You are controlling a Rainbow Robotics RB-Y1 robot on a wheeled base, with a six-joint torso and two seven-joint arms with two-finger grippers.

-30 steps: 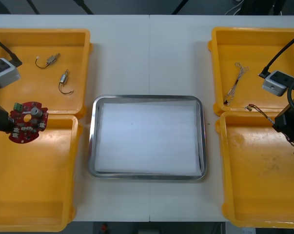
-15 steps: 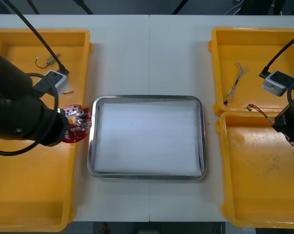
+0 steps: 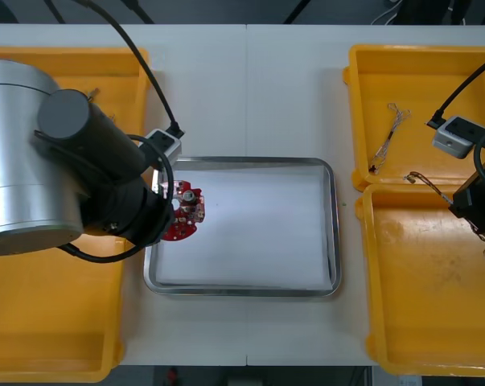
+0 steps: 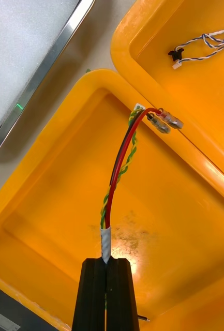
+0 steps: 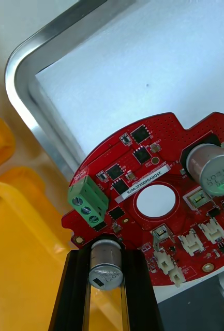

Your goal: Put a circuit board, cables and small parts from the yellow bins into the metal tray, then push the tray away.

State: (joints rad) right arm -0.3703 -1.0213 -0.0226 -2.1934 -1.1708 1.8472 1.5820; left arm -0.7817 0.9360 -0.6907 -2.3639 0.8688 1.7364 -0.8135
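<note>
Jaws clamped: my left gripper (image 5: 106, 254) on the circuit board (image 5: 143, 155), my right gripper (image 4: 107, 265) on a cable (image 4: 118, 170).
I've just swung the board from the left bins (image 3: 49, 322) to over the tray's (image 3: 332, 233) left side; I reckon release comes next.

The left arm (image 3: 57, 185) hides most of the yellow bins (image 3: 33, 338) at 9 o'clock from the metal tray (image 3: 242, 162), and one side of the red circuit board (image 3: 187, 211). Part of the cable (image 4: 119, 170) is hidden inside the right gripper (image 4: 105, 261).

A light table (image 3: 210, 96) (a seam runs down its middle) ends at dark floor (image 3: 226, 10) beyond.
</note>
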